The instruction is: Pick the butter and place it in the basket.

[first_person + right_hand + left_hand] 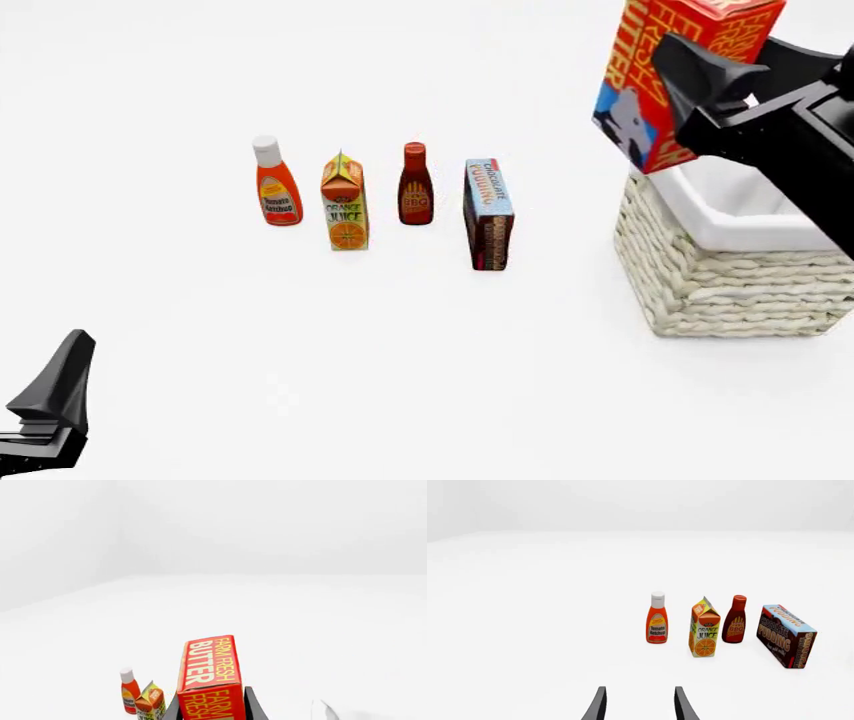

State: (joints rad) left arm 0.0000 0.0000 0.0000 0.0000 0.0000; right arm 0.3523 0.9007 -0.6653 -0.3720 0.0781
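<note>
1. Fingers [251, 702] of the right gripper [212, 707] sit on either side of the butter [683, 75], clamped against its sides; the right wrist view shows the red carton filling the gap between the two dark prongs.
2. Held that way, the butter hangs in the air above the basket [727, 275], over its near-left corner, tilted, with the blue cow panel facing down and left in the front view.
3. Nothing of the carton touches the wicker or the white liner that I can see.
4. Over on the other side, the left gripper [638, 705] hovers low near the front-left of the table [400, 380], its fingers [597, 705] parted with nothing between them.
5. Well ahead of it stands a row of groceries: a ketchup bottle [276, 182], an orange juice carton [344, 203], a BBQ sauce bottle [415, 185] and a chocolate pudding box [489, 214].
6. That row stands upright, each item apart from its neighbour, and the pudding box is the one nearest the basket.
</note>
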